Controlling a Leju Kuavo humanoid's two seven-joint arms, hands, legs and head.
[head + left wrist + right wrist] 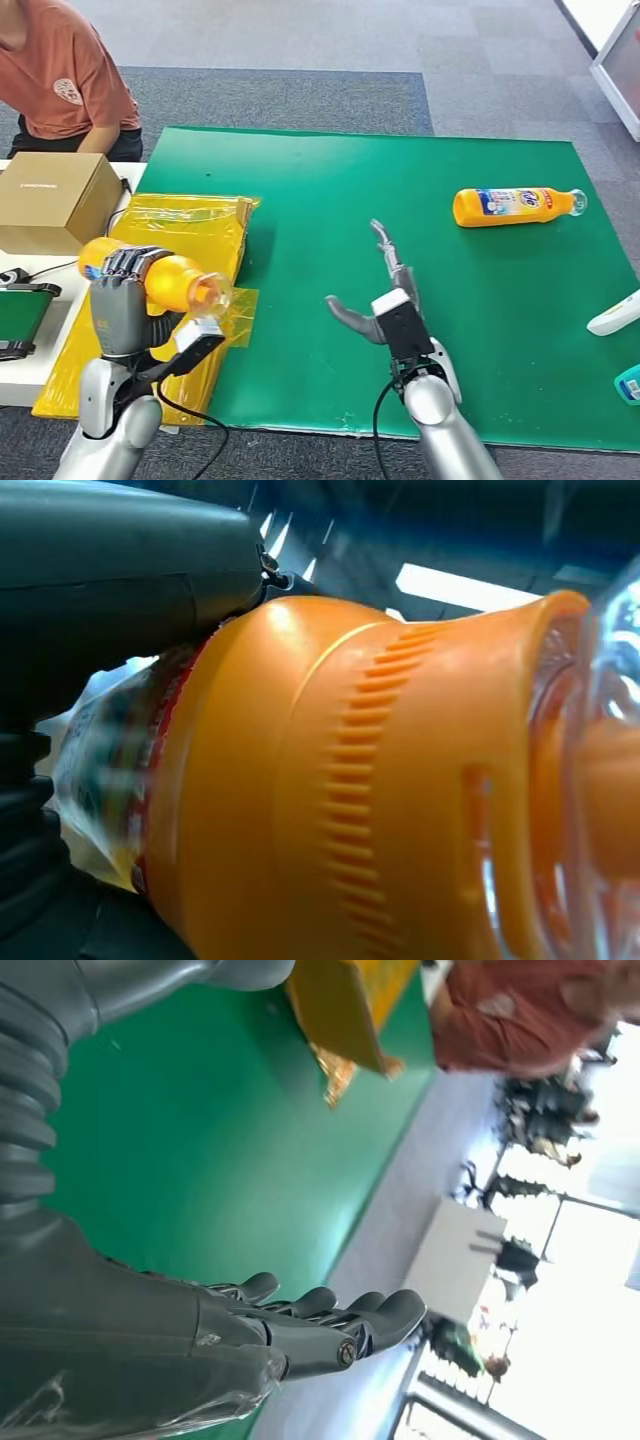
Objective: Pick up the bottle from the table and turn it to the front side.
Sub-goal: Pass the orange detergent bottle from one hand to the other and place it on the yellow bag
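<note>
Nearest you, at the lower left of the head view, your left hand [121, 300] wraps its dark fingers [130, 262] around an orange bottle [170, 281] and holds it lifted above the yellow plastic sheet [189, 225]. The bottle lies roughly level in the grip, its clear cap [211, 294] pointing toward the green mat [423, 330] and its base end poking out behind the hand. In your left wrist view the same bottle's [355, 780] ribbed orange shoulder sits right up against the camera, with the clear cap [611, 780] at one edge and the blurred label [106, 770] at the other, next to the grey thumb [121, 550] pressed along its side. You cannot read from these pictures which face of the label is turned forward.

Your right hand [381, 290] hovers over the near middle of the green mat, holding nothing; its fingers [386, 245] reach forward and the thumb [347, 315] juts out to the side. Your right wrist view shows those fingers [332, 1310] straight and lying close beside one another above the green surface.

A second orange bottle [517, 207] lies on its side on the far right part of the mat, cap toward the right edge, well apart from both hands. A brown cardboard box [53, 198] stands on the white table [45, 340] left of the yellow sheet, and a person in an orange shirt [64, 70] sits behind it. A white object [615, 315] and a blue one [628, 385] show at the right edge.
</note>
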